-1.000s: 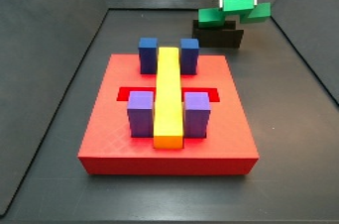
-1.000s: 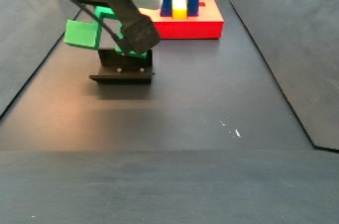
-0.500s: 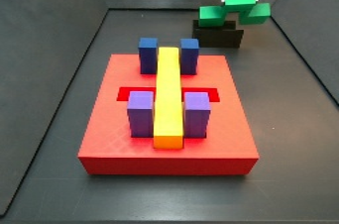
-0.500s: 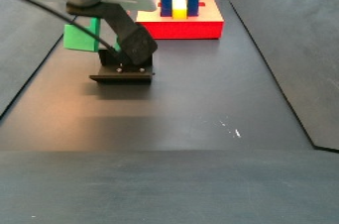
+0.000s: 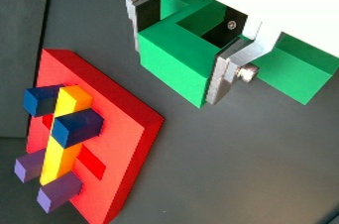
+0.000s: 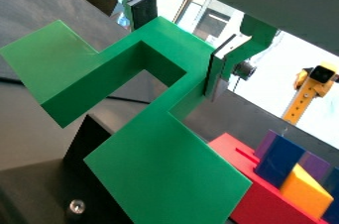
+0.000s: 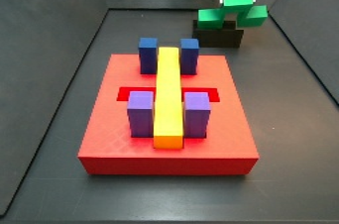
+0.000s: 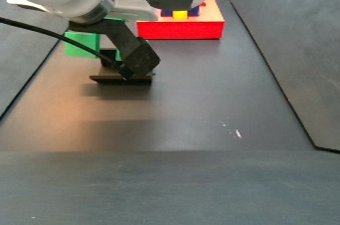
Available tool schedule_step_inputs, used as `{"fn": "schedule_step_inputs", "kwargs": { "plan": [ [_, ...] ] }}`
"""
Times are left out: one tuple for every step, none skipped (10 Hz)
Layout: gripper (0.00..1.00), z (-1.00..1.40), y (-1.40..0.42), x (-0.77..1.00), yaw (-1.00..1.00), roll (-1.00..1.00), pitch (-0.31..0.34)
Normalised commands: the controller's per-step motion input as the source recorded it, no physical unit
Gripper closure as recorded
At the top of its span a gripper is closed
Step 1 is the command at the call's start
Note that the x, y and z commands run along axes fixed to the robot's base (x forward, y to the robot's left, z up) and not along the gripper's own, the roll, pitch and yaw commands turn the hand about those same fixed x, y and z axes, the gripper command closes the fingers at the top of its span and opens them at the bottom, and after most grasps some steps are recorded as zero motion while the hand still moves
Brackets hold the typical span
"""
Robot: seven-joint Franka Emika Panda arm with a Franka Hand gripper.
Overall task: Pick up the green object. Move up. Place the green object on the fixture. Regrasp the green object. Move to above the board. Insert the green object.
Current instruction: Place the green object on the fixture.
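Green object [image 5: 219,52] is sitting squeezed between the silver fingers [image 5: 240,59] of your gripper [image 5: 188,38], just above the dark fixture [image 7: 219,36] at the far end of the floor. You are seeing the red board [image 7: 167,117] with its blue, purple and yellow blocks lying nearer, well apart from the fixture.

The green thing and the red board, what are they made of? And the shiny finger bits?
The green object, held in the gripper above the fixture, looks like matte plastic: flat even colour, sharp edges, no shine. The red board looks like similar plastic, faintly grainy on top, maybe printed. The fingers look like brushed metal: silvery, with screws.
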Motion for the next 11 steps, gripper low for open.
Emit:
{"fn": "schedule_step_inputs", "kwargs": {
  "plan": [
    [1.00,0.00,0.00,-0.15,-0.11,0.60,0.000],
    [1.00,0.00,0.00,-0.14,-0.11,0.48,0.000],
    [1.00,0.00,0.00,-0.11,-0.11,0.51,0.000],
    [1.00,-0.09,0.00,-0.07,-0.05,0.25,0.000],
    [1.00,-0.16,0.00,-0.04,0.00,0.12,0.000],
    [1.00,-0.28,0.00,-0.04,0.00,0.08,-0.040],
    [1.00,-0.34,0.00,-0.06,0.00,0.03,-0.089],
    [1.00,-0.21,0.00,-0.01,0.00,0.08,0.000],
    [1.00,-0.11,0.00,0.00,0.00,0.10,0.000],
    [1.00,-0.08,0.00,0.00,0.00,0.12,0.000],
    [1.00,-0.15,0.00,0.00,0.00,0.10,0.000]
  ]
}}
